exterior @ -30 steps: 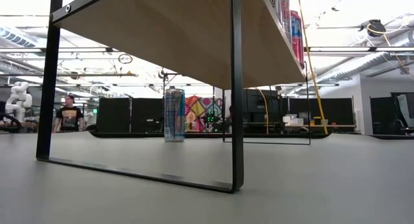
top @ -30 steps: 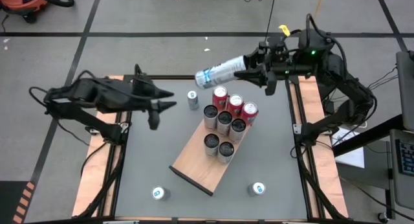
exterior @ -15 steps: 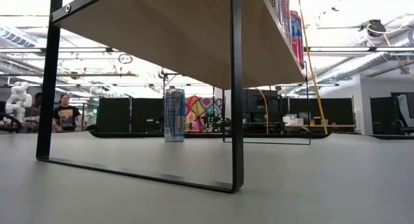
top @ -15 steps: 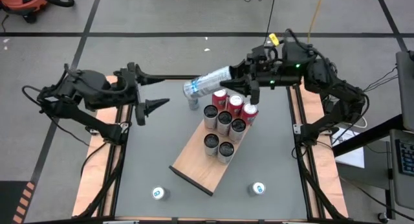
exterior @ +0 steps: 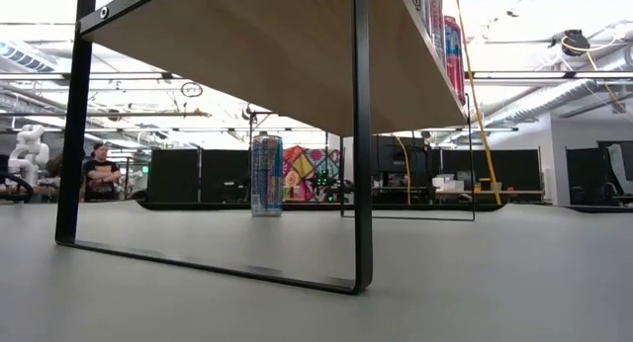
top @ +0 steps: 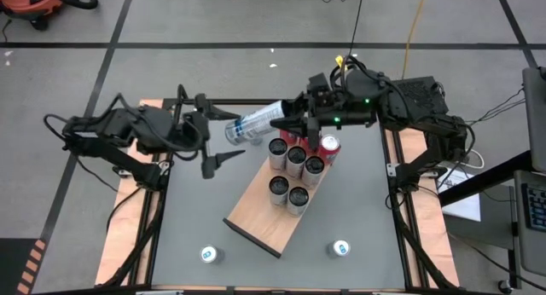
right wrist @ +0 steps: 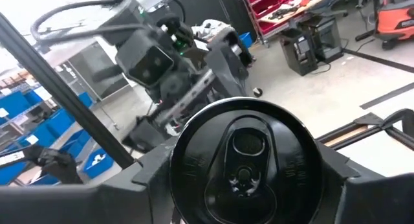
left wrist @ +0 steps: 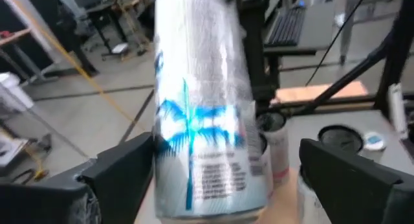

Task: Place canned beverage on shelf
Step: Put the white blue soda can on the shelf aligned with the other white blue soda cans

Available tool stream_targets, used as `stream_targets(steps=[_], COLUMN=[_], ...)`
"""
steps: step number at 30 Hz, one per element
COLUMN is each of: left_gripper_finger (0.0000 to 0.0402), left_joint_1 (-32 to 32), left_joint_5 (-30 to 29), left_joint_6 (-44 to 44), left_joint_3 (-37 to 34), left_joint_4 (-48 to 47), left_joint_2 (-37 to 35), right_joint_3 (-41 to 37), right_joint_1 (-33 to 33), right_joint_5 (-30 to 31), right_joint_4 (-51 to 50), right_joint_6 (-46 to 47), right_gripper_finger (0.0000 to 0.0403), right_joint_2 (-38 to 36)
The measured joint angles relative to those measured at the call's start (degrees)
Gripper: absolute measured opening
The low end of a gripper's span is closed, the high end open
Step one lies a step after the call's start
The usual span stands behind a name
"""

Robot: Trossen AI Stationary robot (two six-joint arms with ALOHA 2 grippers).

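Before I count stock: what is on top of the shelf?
On the shelf stand five dark-topped cans and at least one red can. The right gripper and its blue-and-white can cover the far end.

Eight upright cans point(top: 297, 163) crowd the far half of the shelf point(top: 275, 201), whose near half is bare, with open tabletop point(top: 192, 211) alongside.
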Motion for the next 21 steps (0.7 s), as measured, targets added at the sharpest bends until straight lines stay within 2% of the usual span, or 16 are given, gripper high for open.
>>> stream_targets(steps=[6, 16, 21], left_gripper_finger=[0.0382, 0.0276, 0.0244], left_joint_1=[0.1, 0.4, 0.4], left_joint_5=[-4.2, -9.5, -9.8], left_joint_6=[-0.3, -4.9, -6.4], left_joint_3=[0.0, 0.0, 0.0], left_joint_4=[-1.1, -1.3, -1.5], left_joint_2=[2.2, 4.4, 4.5], right_joint_3=[0.0, 0.0, 0.0], right_joint_1=[0.1, 0.1, 0.1], right_joint_5=[1.0, 0.9, 1.0], right_joint_4=[0.0, 0.0, -0.2], right_joint_6=[-0.5, -0.1, 0.6], right_gripper_finger=[0.0217, 0.0217, 0.022], right_joint_2=[0.0, 0.0, 0.0])
